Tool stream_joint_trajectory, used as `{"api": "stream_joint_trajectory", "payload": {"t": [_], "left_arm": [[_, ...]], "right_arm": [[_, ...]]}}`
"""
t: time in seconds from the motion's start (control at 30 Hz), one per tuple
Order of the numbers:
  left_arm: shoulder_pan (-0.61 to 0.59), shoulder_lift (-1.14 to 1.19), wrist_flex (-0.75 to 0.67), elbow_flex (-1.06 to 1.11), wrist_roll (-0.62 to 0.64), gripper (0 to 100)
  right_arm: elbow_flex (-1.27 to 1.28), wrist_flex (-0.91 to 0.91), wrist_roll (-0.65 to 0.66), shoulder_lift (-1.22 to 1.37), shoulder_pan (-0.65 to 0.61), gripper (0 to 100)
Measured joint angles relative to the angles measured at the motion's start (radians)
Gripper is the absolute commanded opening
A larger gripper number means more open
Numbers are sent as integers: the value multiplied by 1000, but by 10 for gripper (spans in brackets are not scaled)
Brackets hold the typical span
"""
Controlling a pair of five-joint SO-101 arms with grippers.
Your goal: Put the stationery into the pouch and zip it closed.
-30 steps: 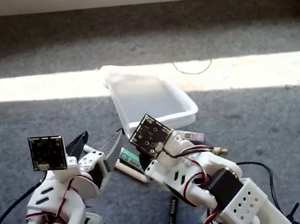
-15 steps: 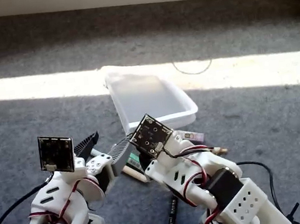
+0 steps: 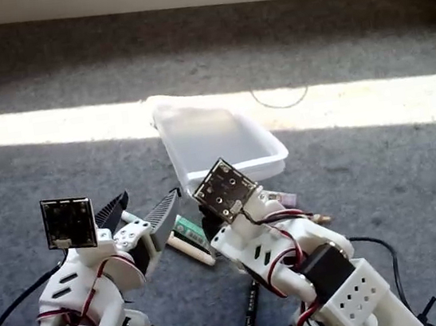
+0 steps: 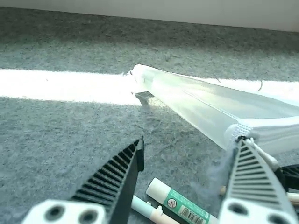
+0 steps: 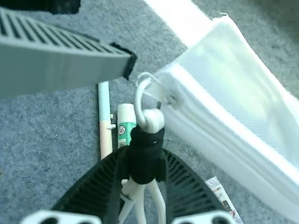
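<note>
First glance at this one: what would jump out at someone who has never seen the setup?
The translucent white pouch lies on the grey carpet, half in a band of sunlight, just beyond both arms. The right gripper is clamped on its zipper pull at the near corner, while the left gripper hangs open above a green-labelled tube.

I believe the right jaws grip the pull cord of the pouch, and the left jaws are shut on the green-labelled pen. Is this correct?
The left jaws are open and hold nothing; the green-labelled pen lies on the carpet below them, as the left wrist view shows. The right jaws do grip the pull cord of the pouch.
</note>
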Motion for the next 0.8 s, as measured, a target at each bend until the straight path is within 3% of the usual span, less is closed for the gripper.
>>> {"api": "stream_joint_trajectory", "payload": {"t": [0.47,0.8], "left_arm": [[80,0,-5,41,0,289],[89,6,-121,132,0,287]], "right_arm": [[0,-3,-5,0,11,5],[0,26,-6,0,-21,5]]}}
